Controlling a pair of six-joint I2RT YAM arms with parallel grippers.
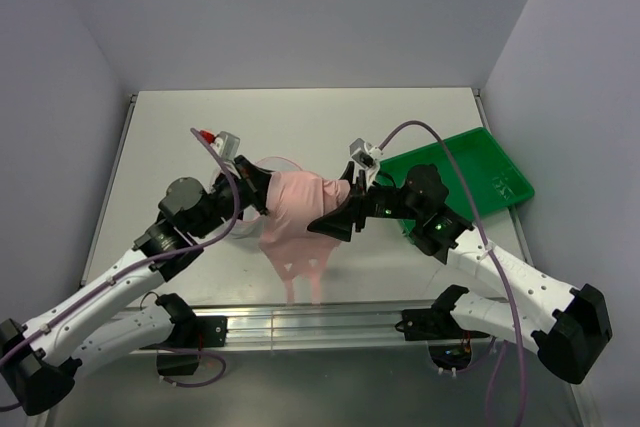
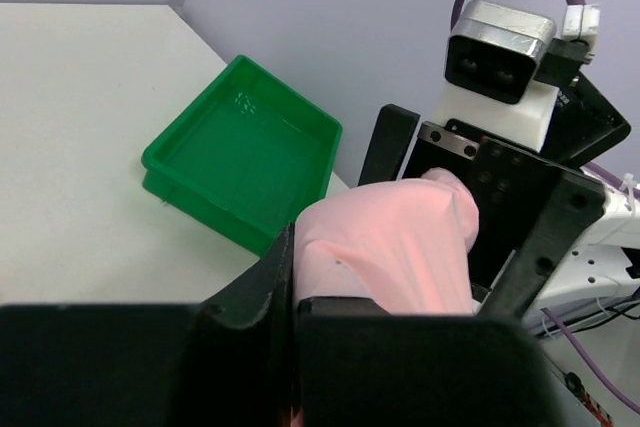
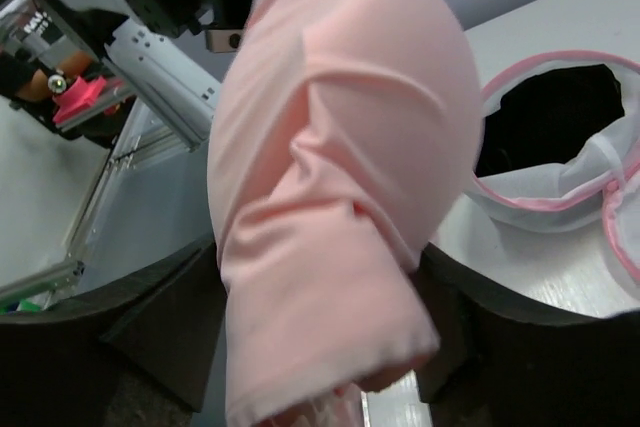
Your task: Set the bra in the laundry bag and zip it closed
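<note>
while both arms meet over the middle of the table (image 1: 300, 117), the bra (image 1: 298, 209) hangs in the air between them, a bunched pale pink wad with a loose end trailing down toward the near edge. the left gripper (image 1: 260, 197) has its jaws closed on the bra's left side. in the left wrist view the fabric swells out right beside its dark finger (image 2: 275, 287). the right gripper (image 1: 338, 219) comes in from the opposite side, its jaws standing fairly wide with the fabric bulging between them (whether they truly pinch it, i cannot tell). from the right wrist view the bra fills most of the picture, folded over on itself between the two black fingers (image 3: 150, 332). the laundry bag (image 3: 545, 209) lies on the table below and beside the bra. its pink-rimmed mouth is unzipped and gaping, with white mesh slack around a dark opening. from above it is partly hidden under the left gripper. a green tray (image 1: 470, 172) sits at the table's far right, behind the right arm, set askew to the table edge.
</note>
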